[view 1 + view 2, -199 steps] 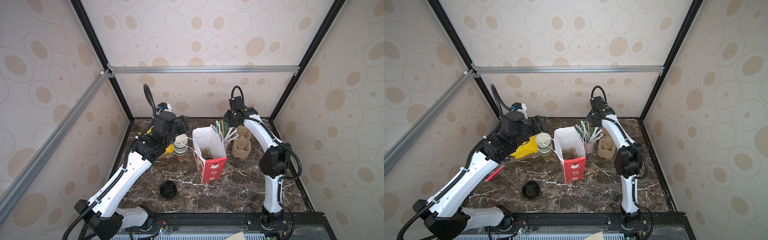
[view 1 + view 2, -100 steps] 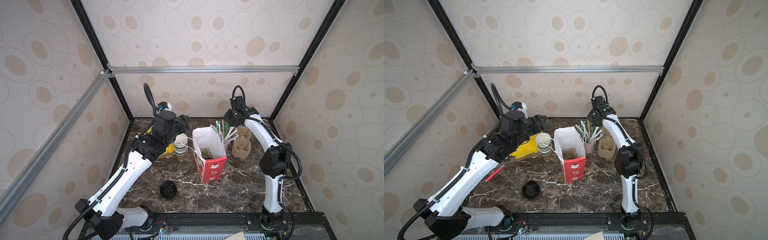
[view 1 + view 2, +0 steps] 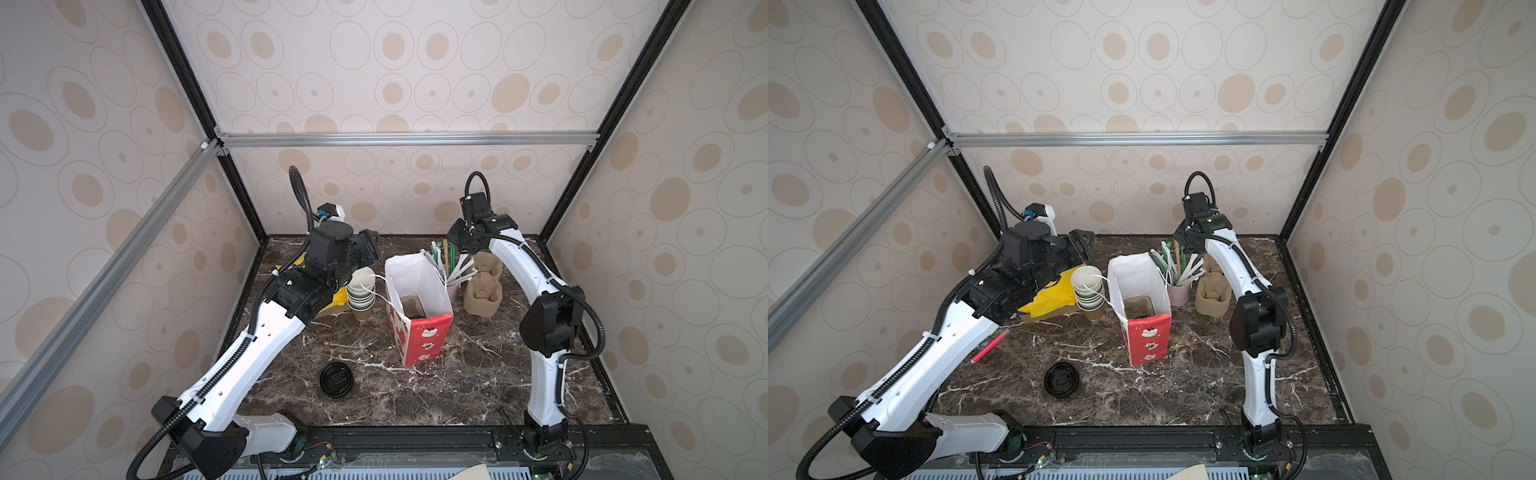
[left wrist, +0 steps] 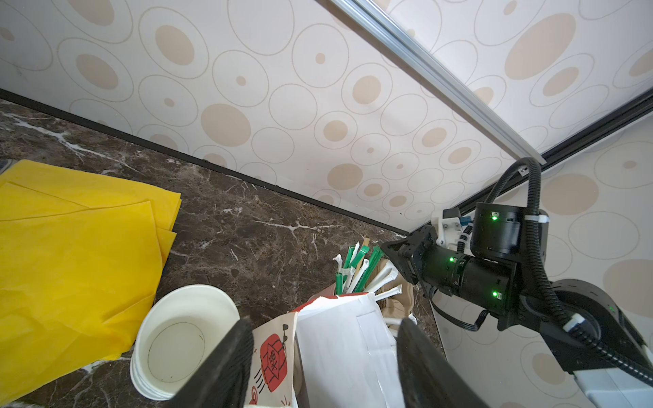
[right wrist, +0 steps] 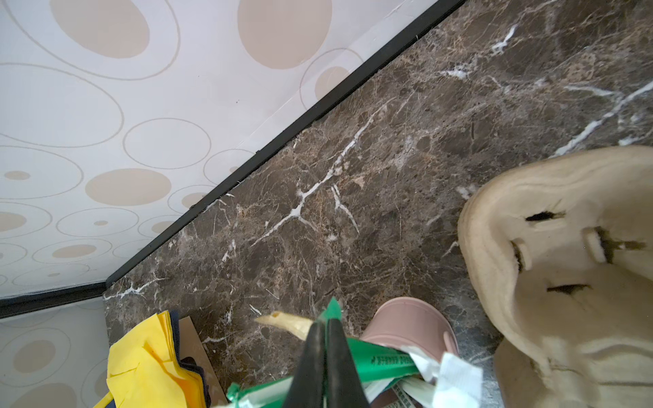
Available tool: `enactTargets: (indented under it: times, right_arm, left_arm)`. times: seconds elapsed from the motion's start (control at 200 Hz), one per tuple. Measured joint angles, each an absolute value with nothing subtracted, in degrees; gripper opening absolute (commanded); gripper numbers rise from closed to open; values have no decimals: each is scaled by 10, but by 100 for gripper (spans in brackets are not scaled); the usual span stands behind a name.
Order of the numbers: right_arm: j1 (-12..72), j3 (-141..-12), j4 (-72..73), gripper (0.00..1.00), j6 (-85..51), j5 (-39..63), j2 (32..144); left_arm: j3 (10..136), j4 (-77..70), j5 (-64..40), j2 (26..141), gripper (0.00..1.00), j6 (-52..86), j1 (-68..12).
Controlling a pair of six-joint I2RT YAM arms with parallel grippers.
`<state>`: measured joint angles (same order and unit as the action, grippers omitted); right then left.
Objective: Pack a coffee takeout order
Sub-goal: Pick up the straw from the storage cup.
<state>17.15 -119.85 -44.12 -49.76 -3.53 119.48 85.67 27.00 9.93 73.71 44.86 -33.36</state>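
Note:
A red and white paper bag stands open mid-table, and a brown moulded-pulp tray lies on its bottom. Yellow paper napkins lie flat at the back left, partly under my left arm. My left gripper hovers open high above the table, with the bag and the cup stack ahead of and below it, and in the left wrist view the bag's rim shows between its fingers, untouched. My right gripper is shut on the tip of a green-wrapped straw that stands in a pink cup.
A stack of lidless white-rimmed cups stands left of the bag. A lone black lid lies near the front. More pulp trays are piled at the back right beside the pink straw cup. A pink stick lies under my left arm.
The right gripper's jaws have closed onto the green straw wrapper. Both arms have stayed almost where they were.

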Motion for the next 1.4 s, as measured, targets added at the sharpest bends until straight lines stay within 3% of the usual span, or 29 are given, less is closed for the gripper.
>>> enactTargets:
  times: [0.385,0.71,1.4]
  right_arm:
    - [168,-1125,-402,6,-500,-9,1119]
    - [164,-1019,-291,2,-486,72,1070]
    - [149,-1025,-277,2,-460,115,974]
  left_arm:
    - [857,263,92,737,65,439,-334]
    - [857,262,78,737,65,423,-334]
    - [838,186,31,737,65,320,-333]
